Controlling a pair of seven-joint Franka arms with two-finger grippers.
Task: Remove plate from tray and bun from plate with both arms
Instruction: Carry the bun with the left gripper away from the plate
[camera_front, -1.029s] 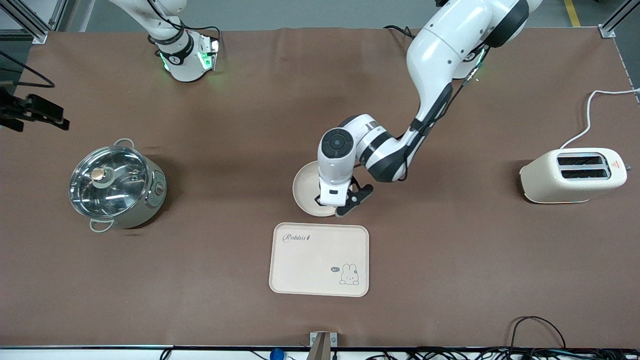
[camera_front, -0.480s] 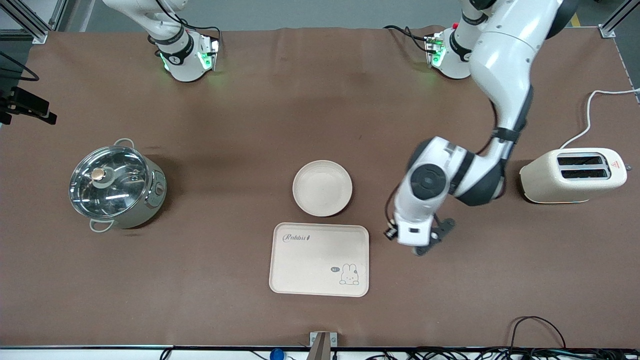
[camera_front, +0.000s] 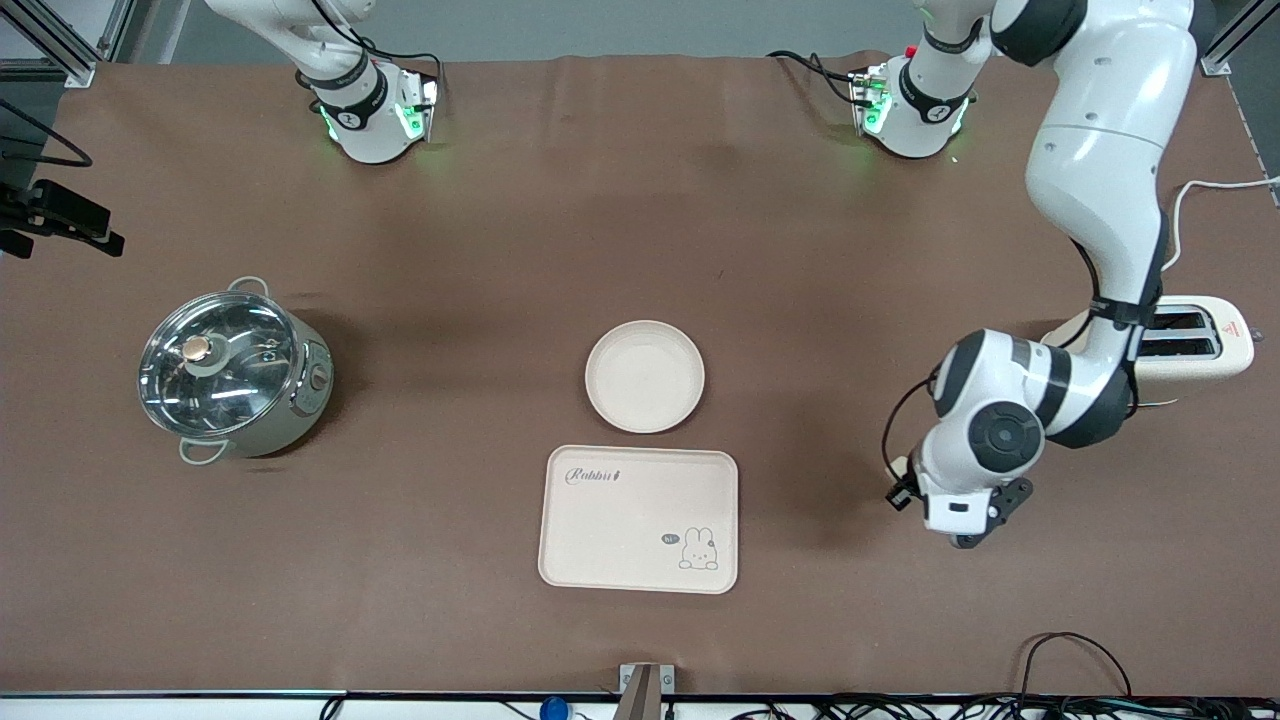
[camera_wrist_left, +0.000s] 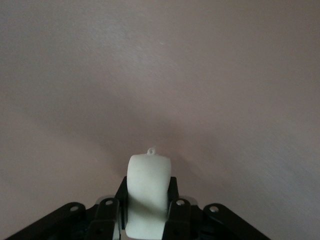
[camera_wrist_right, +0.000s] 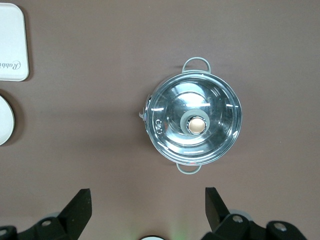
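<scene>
Fingers (camera_wrist_left: 176, 210) of my left gripper (camera_wrist_left: 148, 200) are pinched narrow on the bun (camera_wrist_left: 148, 192), which stands on edge between them in the left wrist view, pale and thick, over nothing but brown table (camera_front: 860, 250). A second ago this same gripper was down at the plate (camera_front: 645, 376); half a second ago it was already swinging away between plate and toaster (camera_front: 1190, 345). Now I hang over bare table toward my left arm's end, nearer the front camera than the toaster and well apart from both plate and tray (camera_front: 638, 519).

That shift matters. The plate sits on the table just beside the tray, farther from the front camera than it, and it shows plain and bare inside. The tray too carries nothing but its script and rabbit drawing. So I judge both removals as good as made: the plate is off the tray, the bun is off the plate, and what is left is to set the bun down on the cloth and let go.

My right gripper (camera_wrist_right: 147, 212) waits up high with its fingers spread wide, looking down on the lidded pot (camera_wrist_right: 193, 122) at the right arm's end of the table, holding nothing.

The risk I see is the bun rolling when released, since I hold it on edge.
</scene>
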